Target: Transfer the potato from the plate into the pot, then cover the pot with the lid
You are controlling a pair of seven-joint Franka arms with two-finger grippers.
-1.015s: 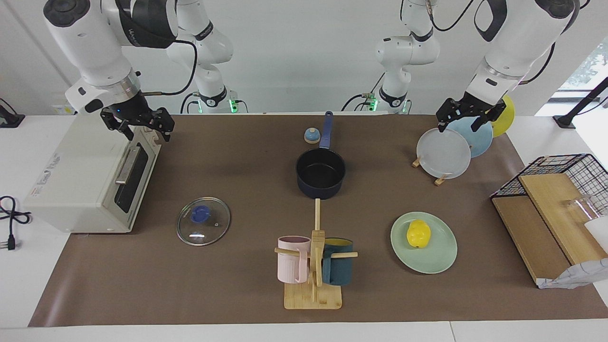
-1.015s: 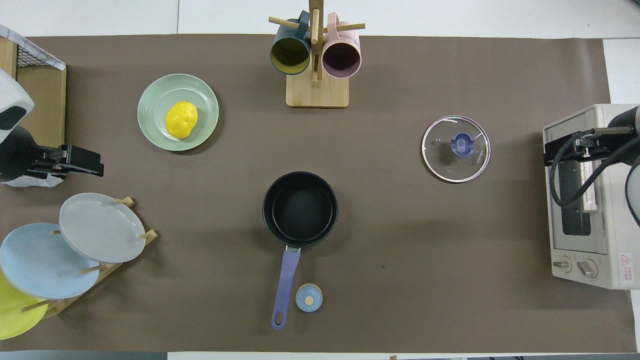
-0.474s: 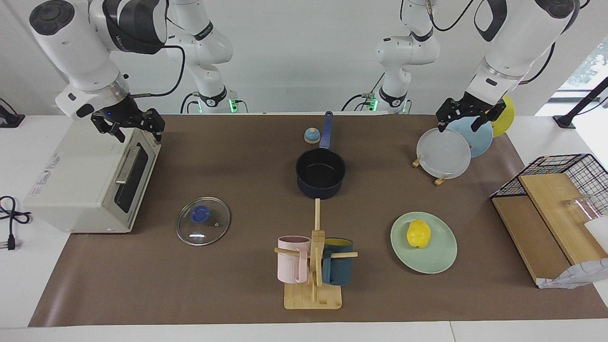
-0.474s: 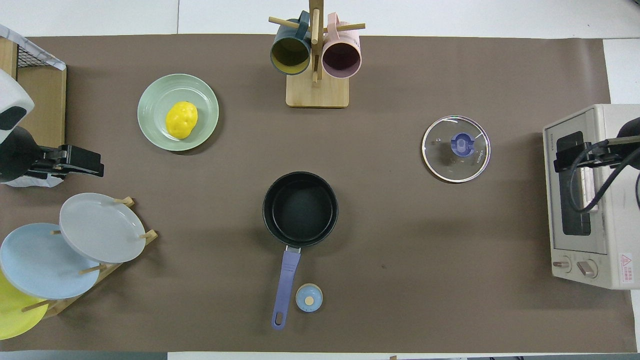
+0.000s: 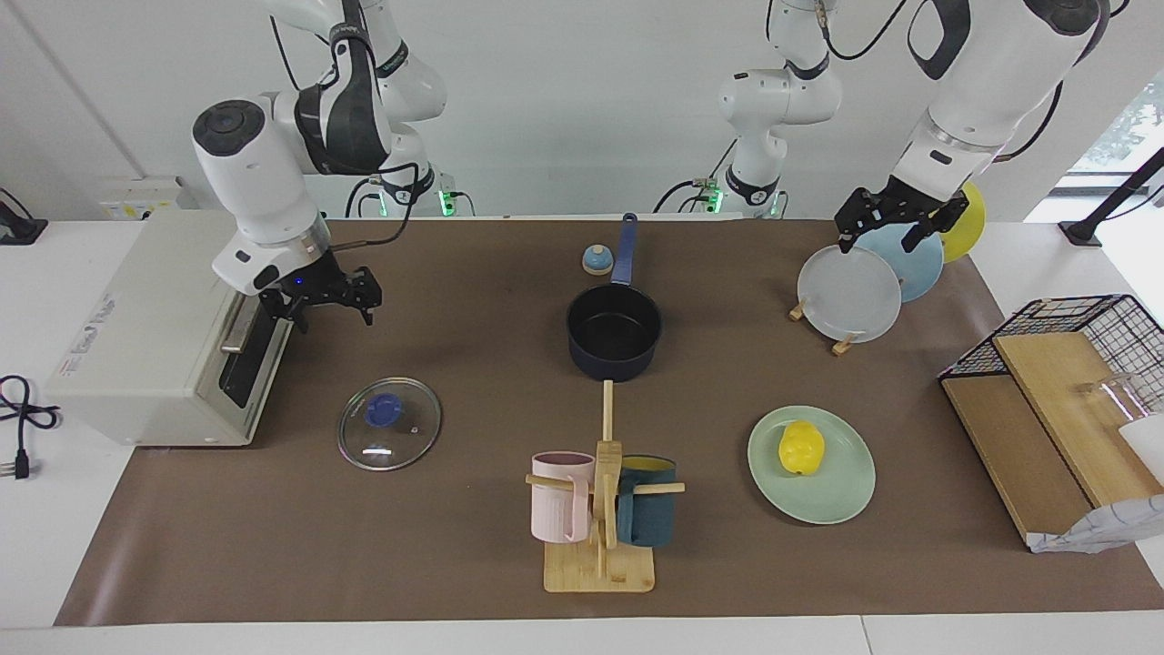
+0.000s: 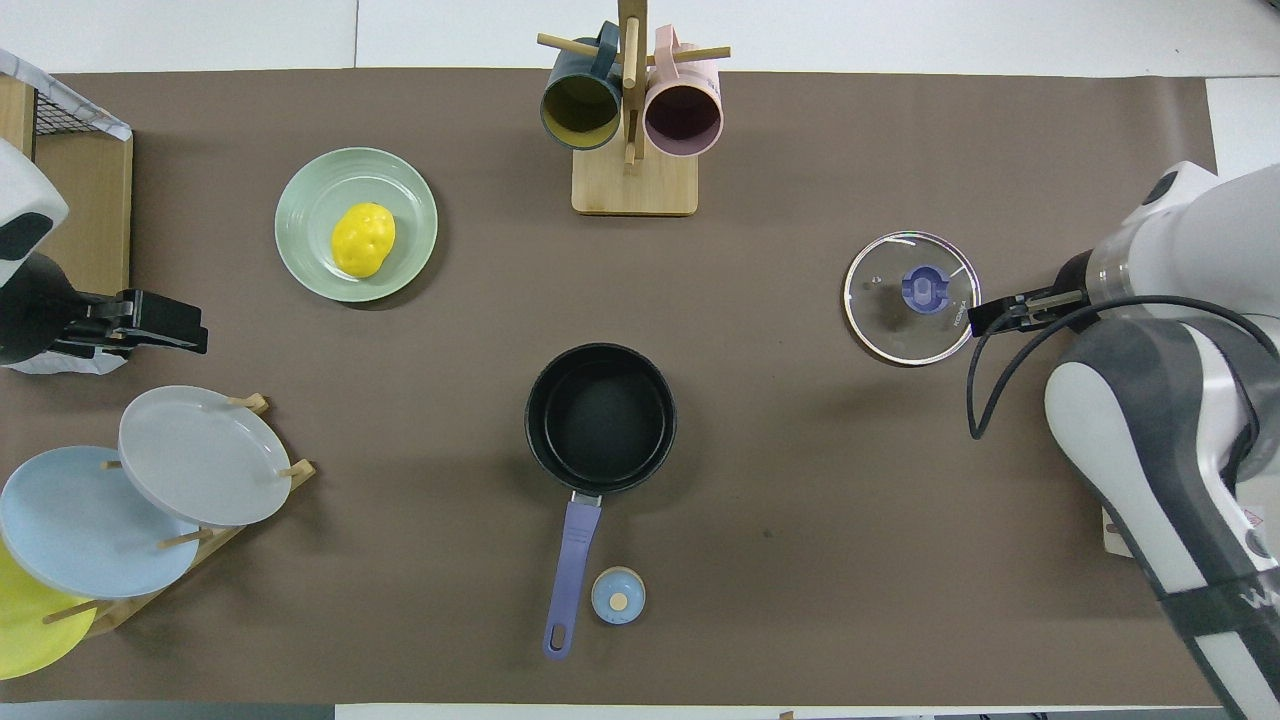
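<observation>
From across the table, you see the potato (image 5: pixel 801 448) on the plate (image 5: pixel 841 496), near the empty pot (image 5: pixel 614 331). Right gripper (image 5: pixel 330 297), spread, hovers by the toaster oven (image 5: pixel 136 337); left gripper (image 5: pixel 896 218), spread, waits over racked plates (image 5: pixel 850 296).

From overhead, the lid (image 6: pixel 911 297) lies flat beside the pot (image 6: pixel 600 418).

Yellow potato (image 5: pixel 801 448) on mint plate (image 5: pixel 841 496), empty navy pot (image 5: pixel 614 333), glass lid (image 5: pixel 389 424) flat

Both views are bright and evenly lit from above. Shadows stay soft and short, hugging the pot (image 6: pixel 600 418) and the plate (image 6: pixel 300 235). A small white glint sits on the glass lid (image 5: pixel 389 423). Daylight washes out the window at the facing view's right edge. Focus is sharp throughout.
</observation>
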